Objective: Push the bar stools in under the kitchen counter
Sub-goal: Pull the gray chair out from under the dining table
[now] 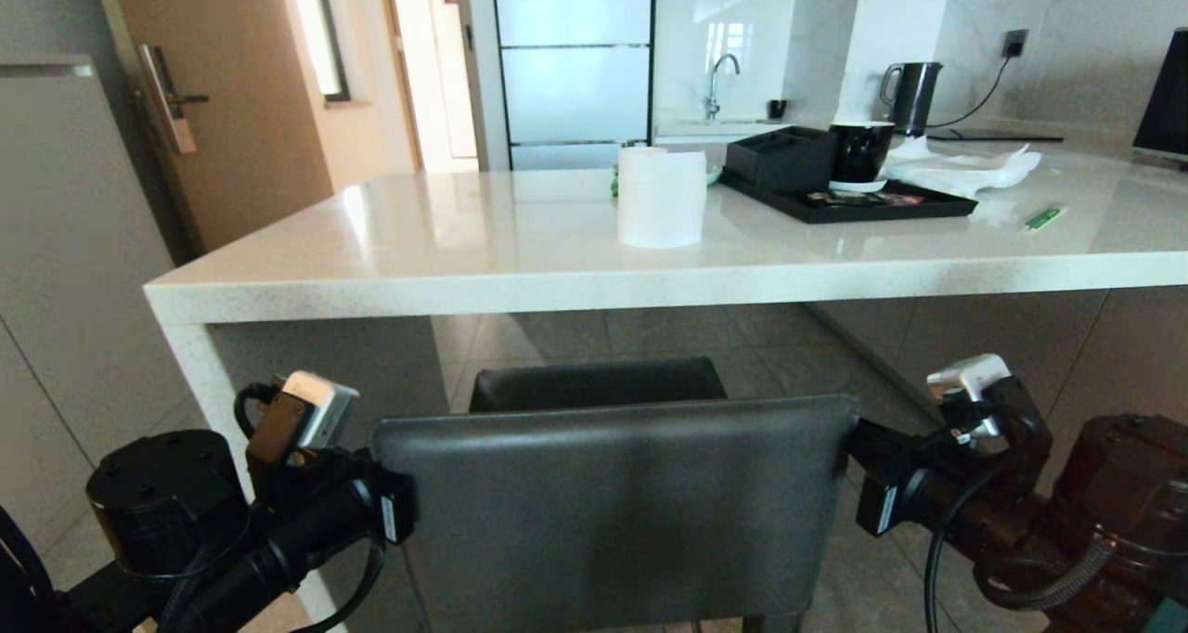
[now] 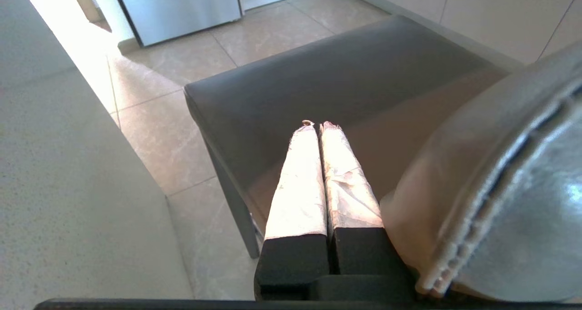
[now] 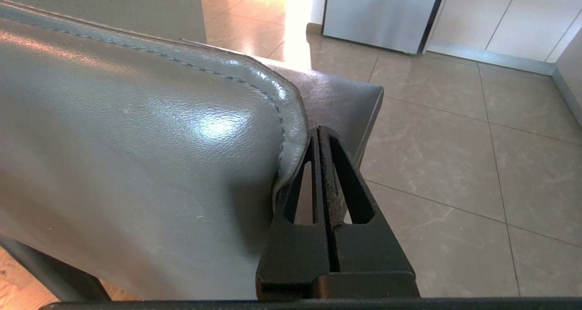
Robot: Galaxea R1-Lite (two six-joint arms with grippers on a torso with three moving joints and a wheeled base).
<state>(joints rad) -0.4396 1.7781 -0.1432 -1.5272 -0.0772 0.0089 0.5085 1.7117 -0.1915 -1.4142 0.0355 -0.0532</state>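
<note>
The grey bar stool stands near the robot, its seat reaching under the front edge of the white table. The left gripper sits just beside the left edge of the backrest, its taped fingers pressed together and empty. The right gripper sits against the right edge, its black fingers also closed on nothing.

Home kitchen, stone counter, sink tap, kettle

Bright daylight, glare on counter (glossy)
</note>
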